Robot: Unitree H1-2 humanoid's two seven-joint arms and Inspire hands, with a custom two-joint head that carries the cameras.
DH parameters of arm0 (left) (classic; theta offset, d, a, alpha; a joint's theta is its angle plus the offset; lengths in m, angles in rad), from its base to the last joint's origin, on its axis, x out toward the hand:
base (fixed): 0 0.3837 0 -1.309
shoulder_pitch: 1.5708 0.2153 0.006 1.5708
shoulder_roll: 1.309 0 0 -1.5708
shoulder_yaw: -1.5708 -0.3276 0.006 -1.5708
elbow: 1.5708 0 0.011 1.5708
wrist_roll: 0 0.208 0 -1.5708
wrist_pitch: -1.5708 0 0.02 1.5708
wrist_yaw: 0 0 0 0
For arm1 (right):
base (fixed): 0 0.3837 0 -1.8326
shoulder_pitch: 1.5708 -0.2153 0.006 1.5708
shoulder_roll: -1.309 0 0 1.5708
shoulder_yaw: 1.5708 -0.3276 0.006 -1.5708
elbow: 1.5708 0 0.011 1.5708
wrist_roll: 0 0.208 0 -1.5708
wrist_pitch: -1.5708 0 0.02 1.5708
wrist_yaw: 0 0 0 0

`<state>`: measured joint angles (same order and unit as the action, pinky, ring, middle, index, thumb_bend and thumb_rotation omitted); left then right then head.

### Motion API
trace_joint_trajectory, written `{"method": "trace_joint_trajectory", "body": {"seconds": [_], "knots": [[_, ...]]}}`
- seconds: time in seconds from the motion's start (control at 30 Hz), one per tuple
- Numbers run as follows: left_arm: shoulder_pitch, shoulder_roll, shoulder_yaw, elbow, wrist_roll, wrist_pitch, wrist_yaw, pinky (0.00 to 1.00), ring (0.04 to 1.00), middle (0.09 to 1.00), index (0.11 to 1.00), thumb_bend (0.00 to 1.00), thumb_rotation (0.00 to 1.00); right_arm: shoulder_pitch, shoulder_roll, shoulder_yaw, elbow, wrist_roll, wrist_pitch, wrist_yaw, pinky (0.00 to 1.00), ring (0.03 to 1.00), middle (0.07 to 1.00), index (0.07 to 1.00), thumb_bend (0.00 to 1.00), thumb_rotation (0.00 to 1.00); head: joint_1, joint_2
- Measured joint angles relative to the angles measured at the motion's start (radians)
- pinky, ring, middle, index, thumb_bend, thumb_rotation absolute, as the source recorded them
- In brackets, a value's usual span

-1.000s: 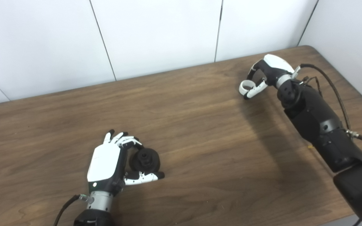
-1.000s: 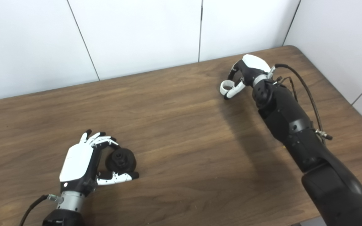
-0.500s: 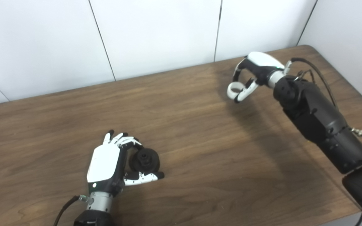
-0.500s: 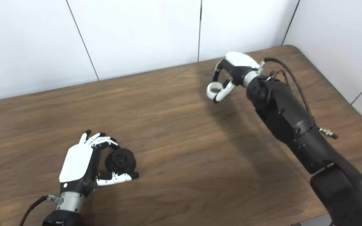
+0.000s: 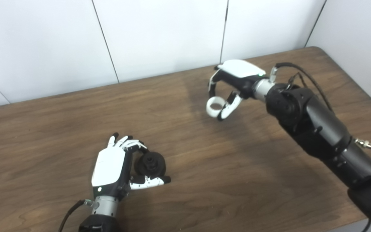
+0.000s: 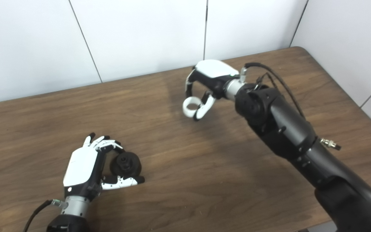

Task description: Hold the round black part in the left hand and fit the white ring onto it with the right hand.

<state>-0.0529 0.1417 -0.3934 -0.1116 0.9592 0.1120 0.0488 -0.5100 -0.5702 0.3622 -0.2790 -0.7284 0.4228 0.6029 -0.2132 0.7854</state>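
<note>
- The left hand, with a glossy white back and black fingertips, curls around the round black part, a matte stepped disc held low at the near left of the table.
- The right hand pinches the ribbed white ring between fingers and thumb, raised over the far middle, well apart from the part.
- The table is dark wood-grain.

White-backed hands — black arms, metal wrists — trailing black cables.
</note>
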Motion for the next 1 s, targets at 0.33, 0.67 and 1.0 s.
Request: {"method": "trace_joint_trajectory", "body": {"seconds": [0.33,0.67,1.0], "knots": [[0.0,-0.014,-0.014,0.0,0.024,0.014,0.002,1.0,0.875,0.74,0.482,0.52,0.05,0.0,0.084,0.035,-0.114,-0.011,0.011,0.1,1.0,0.992,0.797,0.481,0.53,0.14,0.067,0.006],[0.0,-0.043,-0.035,0.001,0.038,0.04,0.001,1.0,0.875,0.741,0.482,0.52,0.05,-0.001,0.143,0.048,-0.152,-0.004,-0.005,0.139,1.0,0.989,0.797,0.481,0.53,0.14,0.153,0.011],[-0.002,-0.072,-0.061,0.01,0.058,0.069,0.015,1.0,0.885,0.744,0.482,0.52,0.05,-0.01,0.188,0.059,-0.172,0.0,-0.006,0.152,1.0,0.998,0.798,0.481,0.53,0.14,0.267,0.028]]}}
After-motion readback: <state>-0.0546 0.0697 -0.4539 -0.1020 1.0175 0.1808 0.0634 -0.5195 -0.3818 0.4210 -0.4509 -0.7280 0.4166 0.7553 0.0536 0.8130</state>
